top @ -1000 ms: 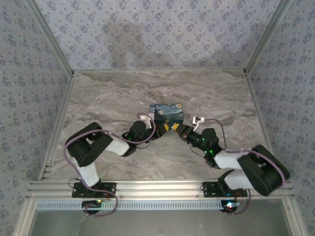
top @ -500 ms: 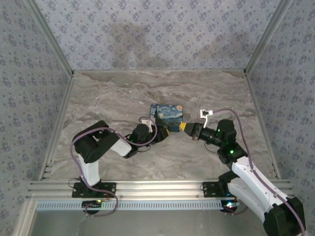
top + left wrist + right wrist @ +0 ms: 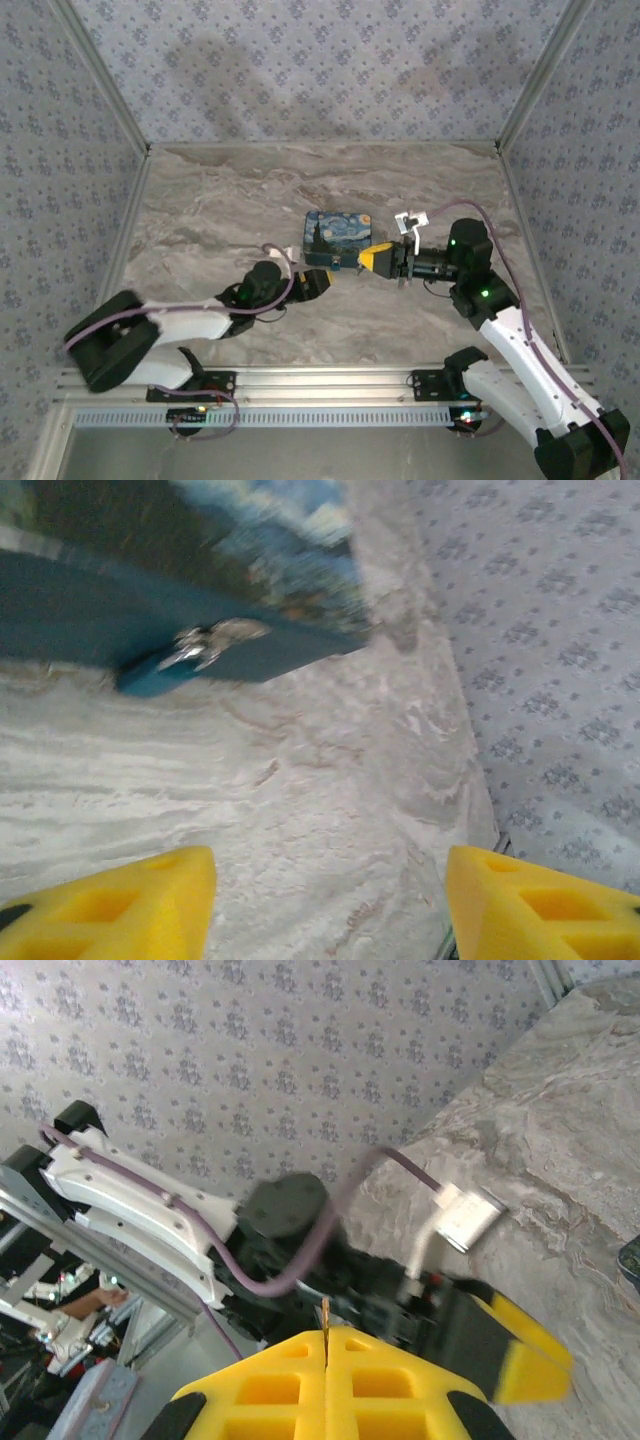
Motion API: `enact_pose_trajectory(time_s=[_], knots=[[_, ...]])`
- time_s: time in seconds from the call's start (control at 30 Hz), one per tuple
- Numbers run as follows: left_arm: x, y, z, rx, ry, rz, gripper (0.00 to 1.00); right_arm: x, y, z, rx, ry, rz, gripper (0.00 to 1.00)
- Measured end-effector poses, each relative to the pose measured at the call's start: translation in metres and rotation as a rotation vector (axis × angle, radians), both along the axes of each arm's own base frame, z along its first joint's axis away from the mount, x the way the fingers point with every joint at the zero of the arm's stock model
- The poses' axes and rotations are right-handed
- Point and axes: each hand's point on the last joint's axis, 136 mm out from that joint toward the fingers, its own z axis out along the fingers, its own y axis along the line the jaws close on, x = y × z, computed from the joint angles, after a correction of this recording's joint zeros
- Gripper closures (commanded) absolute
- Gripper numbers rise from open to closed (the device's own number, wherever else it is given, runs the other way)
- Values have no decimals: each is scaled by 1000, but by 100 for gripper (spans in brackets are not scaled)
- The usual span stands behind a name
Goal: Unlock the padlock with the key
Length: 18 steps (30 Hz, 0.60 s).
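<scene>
A small blue padlock (image 3: 165, 670) with a silver metal part lies against the front edge of a blue starry-painted tin (image 3: 200, 560); the left wrist view is blurred. My left gripper (image 3: 330, 910) stands open a short way back from it, with only marble between its yellow fingertips (image 3: 150, 900). From above, the padlock (image 3: 341, 265) sits between the left gripper (image 3: 320, 282) and the right gripper (image 3: 368, 259). In the right wrist view my right gripper (image 3: 327, 1332) is shut on the key (image 3: 326, 1313), whose thin brass blade pokes out between the fingers.
The tin (image 3: 337, 238) rests mid-table on the marble top (image 3: 220, 200). Patterned walls (image 3: 320, 70) close in three sides, and an aluminium rail (image 3: 320, 380) runs along the near edge. My left arm (image 3: 290, 1220) stretches low across the table in front of the right gripper.
My left gripper has opened and drawn back from the padlock, its arm stretching low. The right arm has swung out to the right and risen, still pinching the key.
</scene>
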Motion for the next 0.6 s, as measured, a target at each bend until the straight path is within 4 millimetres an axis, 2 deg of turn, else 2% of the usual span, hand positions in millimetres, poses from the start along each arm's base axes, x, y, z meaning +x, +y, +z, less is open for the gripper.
enact_pose_trajectory(time_s=[0.1,0.23,0.33,0.43,0.6], knots=[[-7,19,56,-25,-120,16,24,-1,4,2,-18,-4,27,100],[-14,52,142,-96,-304,55,34,-5,11,2,-41,-5,68,100],[-12,72,182,-115,-374,67,36,-5,16,2,-54,-9,91,100],[-14,68,198,-119,-381,7,46,-5,21,1,-70,-4,114,100],[-19,32,187,-103,-300,-185,57,-11,32,3,-92,-12,173,100]])
